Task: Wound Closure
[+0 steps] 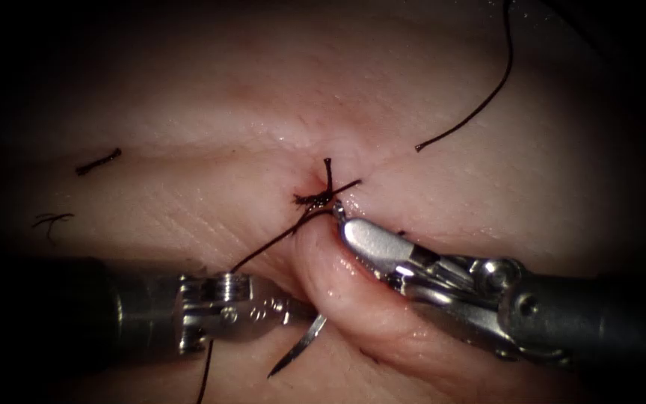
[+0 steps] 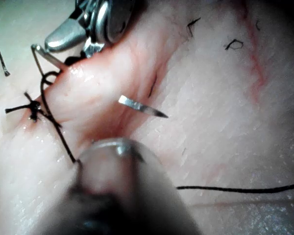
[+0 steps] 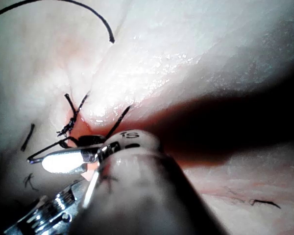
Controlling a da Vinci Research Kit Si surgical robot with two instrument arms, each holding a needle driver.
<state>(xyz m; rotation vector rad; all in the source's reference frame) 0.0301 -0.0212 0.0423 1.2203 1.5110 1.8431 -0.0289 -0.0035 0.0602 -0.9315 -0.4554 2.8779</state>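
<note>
One needle [image 1: 298, 353] thru tissue [image 1: 353, 299] fold, tail clamped in R claw [image 1: 338, 213], tip out.

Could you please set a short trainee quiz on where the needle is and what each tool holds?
1. True or false: the needle lies loose on top of the tissue, passing through none of it.
2. What does the right tool hold? A: the needle near its thread end. B: a cut end of thread. C: nothing.
3. Fill in: the needle's bare tip emerges from the raised tissue fold next to the ___ tool.

Key: 1 false, the needle runs through the fold and its tip is out. 2 A. 3 left; what that tool holds cannot be made out.
</note>
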